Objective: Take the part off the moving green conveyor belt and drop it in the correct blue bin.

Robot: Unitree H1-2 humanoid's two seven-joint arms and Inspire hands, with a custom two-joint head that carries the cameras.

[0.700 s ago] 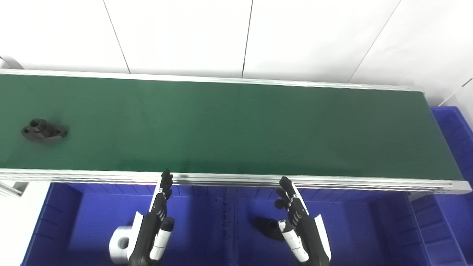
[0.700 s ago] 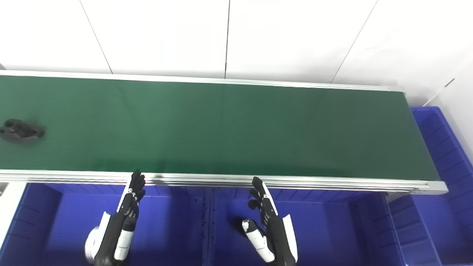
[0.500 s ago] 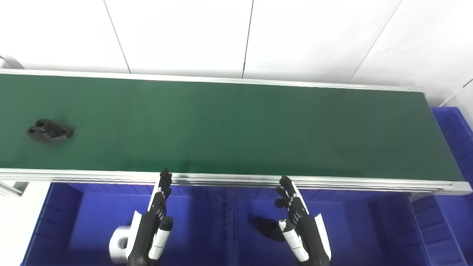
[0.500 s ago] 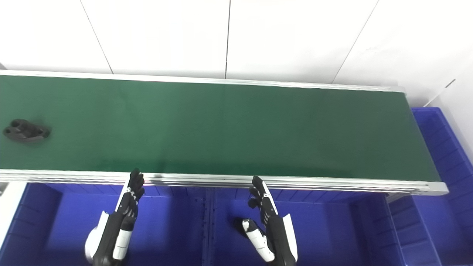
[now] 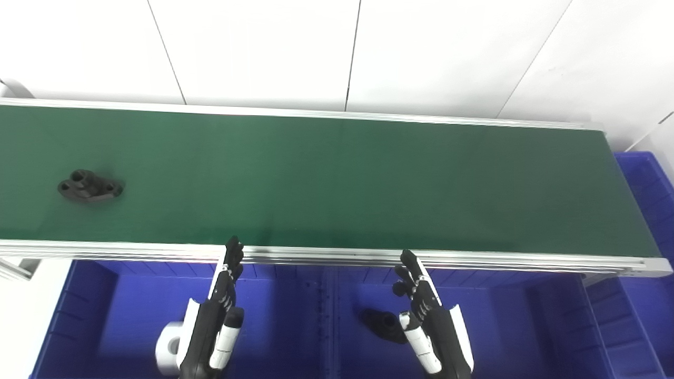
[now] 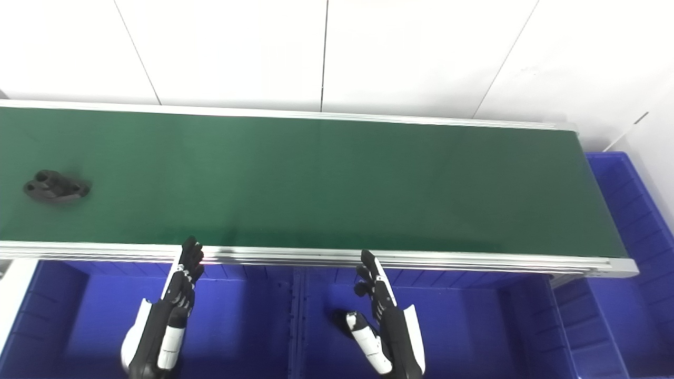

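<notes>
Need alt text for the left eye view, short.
A black part lies on the green conveyor belt at far left. Both open hands, left hand and right hand, hover over blue bins below.

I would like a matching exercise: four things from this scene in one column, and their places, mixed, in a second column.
Things:
1. black part
2. white part
3. second black part
4. left hand

Places:
a. in the right-hand bin
b. on the green belt, far left
c. above the left-hand bin, fingers towards the belt
d. in the left-hand bin, partly behind the left hand

Pairs: 1-b, 2-d, 3-a, 4-c
</notes>
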